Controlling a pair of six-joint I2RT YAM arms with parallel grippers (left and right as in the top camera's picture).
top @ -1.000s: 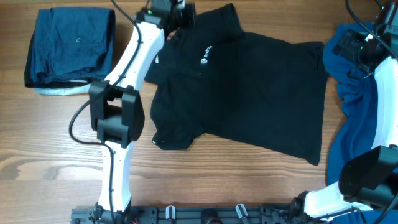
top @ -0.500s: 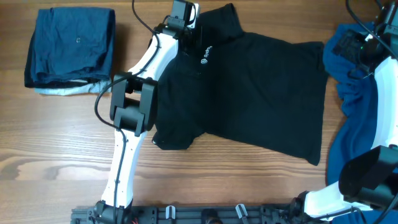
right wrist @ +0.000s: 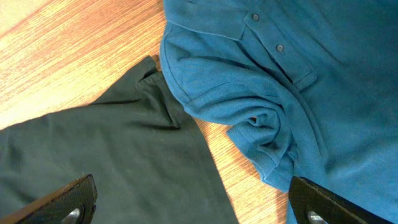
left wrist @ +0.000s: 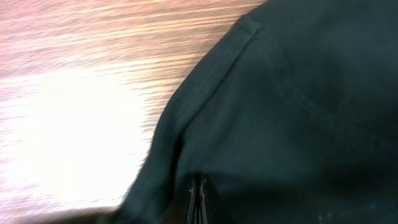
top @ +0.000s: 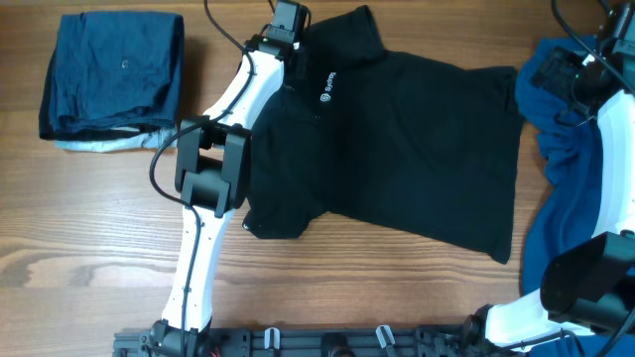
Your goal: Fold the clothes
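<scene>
**Left tool [top: 287,22] pinches black polo [top: 397,149]**

Overhead: the polo lies spread on the surface [top: 99,248], my left tool at its collar end. Left wrist: tips look clenched on its fabric. Right wrist: right tool [right wrist: 189,208] released, beside the blue shirt [right wrist: 311,81]. Straightening, I judge; next, pull the edge outward.

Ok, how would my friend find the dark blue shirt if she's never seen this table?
On the wooden table, look at the far left corner, past the white left arm. The dark blue shirt lies there on top of a stack as a neat rectangle, while the black polo is spread flat and the bright blue shirt is crumpled.
</scene>
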